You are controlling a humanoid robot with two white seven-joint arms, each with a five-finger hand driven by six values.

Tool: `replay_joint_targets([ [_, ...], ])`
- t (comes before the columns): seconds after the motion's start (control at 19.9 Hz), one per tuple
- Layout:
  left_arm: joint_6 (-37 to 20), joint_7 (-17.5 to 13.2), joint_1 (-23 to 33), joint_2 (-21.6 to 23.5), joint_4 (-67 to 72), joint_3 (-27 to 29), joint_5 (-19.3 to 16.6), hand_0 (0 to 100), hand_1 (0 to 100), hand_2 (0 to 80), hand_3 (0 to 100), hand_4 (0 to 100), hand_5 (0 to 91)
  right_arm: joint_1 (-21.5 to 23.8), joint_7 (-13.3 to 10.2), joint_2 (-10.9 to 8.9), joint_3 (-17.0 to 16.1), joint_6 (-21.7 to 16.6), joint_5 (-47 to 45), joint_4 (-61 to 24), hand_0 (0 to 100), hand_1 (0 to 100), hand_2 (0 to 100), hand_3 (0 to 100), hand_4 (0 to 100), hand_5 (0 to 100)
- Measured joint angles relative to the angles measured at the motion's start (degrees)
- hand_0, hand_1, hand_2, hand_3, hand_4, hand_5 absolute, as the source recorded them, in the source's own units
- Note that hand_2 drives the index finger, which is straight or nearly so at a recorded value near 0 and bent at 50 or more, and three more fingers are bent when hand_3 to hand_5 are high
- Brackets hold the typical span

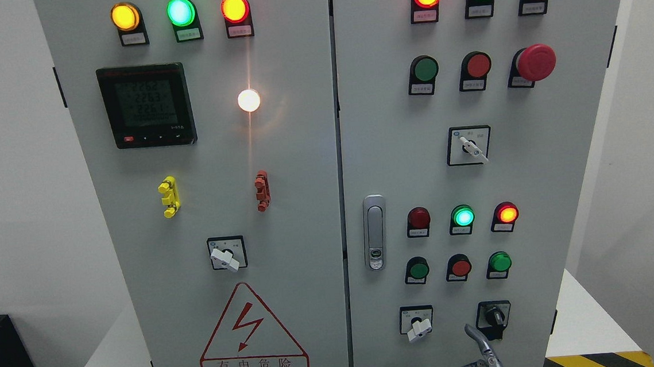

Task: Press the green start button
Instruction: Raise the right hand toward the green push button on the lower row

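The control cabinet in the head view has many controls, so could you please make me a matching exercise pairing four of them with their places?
Things:
1. digital meter
2. mushroom stop button
3. warning triangle
4. door handle

Places:
A. right door, upper right
B. left door, bottom
C. left door, upper left
D. right door, along its left edge

Pairs: 1-C, 2-A, 3-B, 4-D

Head camera faces cabinet [324,149] front, close, angled slightly downward.
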Motion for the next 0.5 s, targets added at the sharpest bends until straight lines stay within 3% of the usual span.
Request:
replay_joint_targets([
  [0.5,0.0,0.0,0.0,0.0,0.0,0.0,0.0,12,56,0.0,0,0,0.0,-3.5,-4.2,0.09,0.6,-0.6,21.0,2.0,18,32,0,93,92,100],
])
